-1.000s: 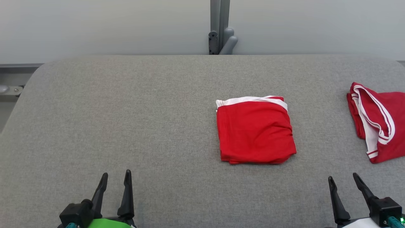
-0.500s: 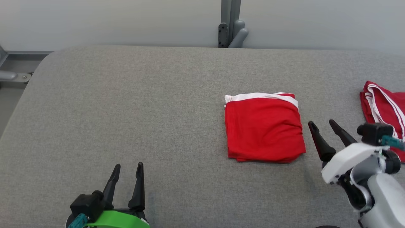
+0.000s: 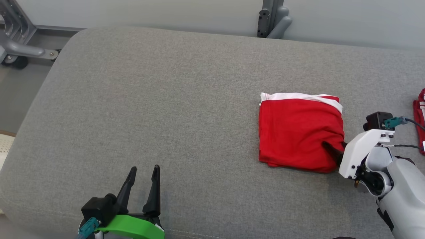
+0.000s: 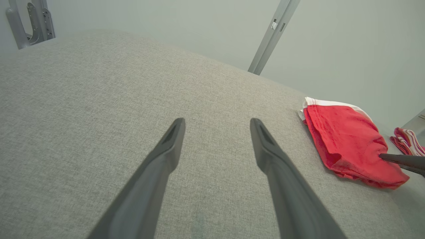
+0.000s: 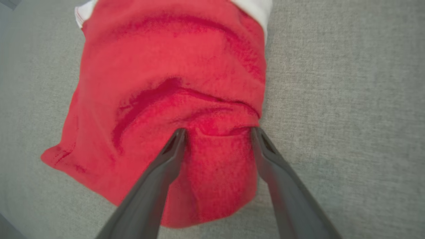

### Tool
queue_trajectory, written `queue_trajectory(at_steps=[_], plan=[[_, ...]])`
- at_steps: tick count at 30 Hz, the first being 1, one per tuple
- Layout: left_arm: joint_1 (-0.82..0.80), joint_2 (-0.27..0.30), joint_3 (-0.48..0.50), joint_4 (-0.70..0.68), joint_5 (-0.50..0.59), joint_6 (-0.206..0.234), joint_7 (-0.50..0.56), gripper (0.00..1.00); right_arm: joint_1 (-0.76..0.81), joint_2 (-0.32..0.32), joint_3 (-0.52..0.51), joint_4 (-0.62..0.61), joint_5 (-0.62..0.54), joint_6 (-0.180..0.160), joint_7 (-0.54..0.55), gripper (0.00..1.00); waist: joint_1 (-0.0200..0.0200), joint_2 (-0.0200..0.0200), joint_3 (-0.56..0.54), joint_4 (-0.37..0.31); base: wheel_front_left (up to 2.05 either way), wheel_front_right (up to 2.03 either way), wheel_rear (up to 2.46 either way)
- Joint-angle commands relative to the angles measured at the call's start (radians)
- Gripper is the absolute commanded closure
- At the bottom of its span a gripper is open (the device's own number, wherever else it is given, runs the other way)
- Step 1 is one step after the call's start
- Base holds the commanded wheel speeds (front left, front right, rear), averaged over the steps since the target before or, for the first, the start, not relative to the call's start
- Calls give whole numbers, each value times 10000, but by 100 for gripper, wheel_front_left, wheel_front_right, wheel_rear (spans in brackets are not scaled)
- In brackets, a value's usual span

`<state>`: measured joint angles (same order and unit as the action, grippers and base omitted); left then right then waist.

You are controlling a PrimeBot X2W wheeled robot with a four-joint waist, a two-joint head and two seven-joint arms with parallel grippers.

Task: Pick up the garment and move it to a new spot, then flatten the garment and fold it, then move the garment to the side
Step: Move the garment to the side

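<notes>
A folded red garment (image 3: 298, 129) with a white band along its far edge lies on the grey padded table (image 3: 166, 99), right of centre. My right gripper (image 3: 335, 147) reaches in from the right, its fingers pressed onto the garment's near right corner. In the right wrist view the right gripper (image 5: 218, 132) is open, and a bunched fold of the garment (image 5: 172, 66) lies between the two spread fingers. My left gripper (image 3: 144, 168) is open above bare table at the near left. The left wrist view shows the left gripper (image 4: 216, 121) with nothing in it and the garment (image 4: 342, 139) far to the right.
Another red garment with white stripes (image 3: 420, 122) lies at the table's right edge. A grey metal post (image 3: 272, 20) stands behind the table, and a metal frame (image 3: 16, 39) stands at the far left. The table's left edge is rounded.
The head camera has turned, shifting the whole picture. My right gripper has come up from the near right edge and leftwards onto the garment's right near corner, wrinkling the cloth there.
</notes>
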<state>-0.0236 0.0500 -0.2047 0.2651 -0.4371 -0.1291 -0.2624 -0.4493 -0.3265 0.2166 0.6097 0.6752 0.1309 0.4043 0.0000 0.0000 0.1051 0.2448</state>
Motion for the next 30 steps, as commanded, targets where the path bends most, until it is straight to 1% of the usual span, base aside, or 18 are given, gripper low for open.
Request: queue_trajectory(at_steps=[1,7,10,14,18,21,22,23,25,30], plan=[[-164,20,-13,6,-44,-30,-25,0,-288,-55,49,344,-62,-4,-216,0,0,0,135,113,0,0,0],[-250,20,89,-4,13,-30,-25,0,-759,-110,147,967,104,-6,-611,0,0,0,298,16,0,0,0],[-383,20,-6,-7,18,-30,-25,0,-966,-208,274,1202,87,-6,-758,0,0,0,428,-49,0,0,0],[-519,20,-106,-5,-25,-30,-25,0,-1175,-181,428,1524,87,-6,-843,0,0,0,567,-84,0,0,0],[-726,20,-200,-1,-103,-30,-25,0,-1453,63,505,2079,316,-6,-921,0,0,0,709,-114,0,0,0],[-811,20,-255,12,-130,-30,-25,0,-1559,391,609,2305,779,-2,-934,0,0,0,763,-141,0,0,0],[-833,20,-266,19,-146,-30,-25,0,-1569,473,609,2355,977,-2,-960,13,0,0,772,-157,0,0,0],[-866,20,-243,8,-169,-30,-25,0,-1632,545,794,2225,1254,-2,-1004,100,0,0,789,-212,0,0,0],[-858,20,-205,-11,-197,-30,-25,0,-1663,499,1118,1898,1564,-2,-925,100,0,0,792,-328,0,0,0],[-746,18,-21,-74,-87,-30,-25,0,-1882,-100,1719,941,2327,-2,-815,100,0,0,860,-895,0,0,0]])
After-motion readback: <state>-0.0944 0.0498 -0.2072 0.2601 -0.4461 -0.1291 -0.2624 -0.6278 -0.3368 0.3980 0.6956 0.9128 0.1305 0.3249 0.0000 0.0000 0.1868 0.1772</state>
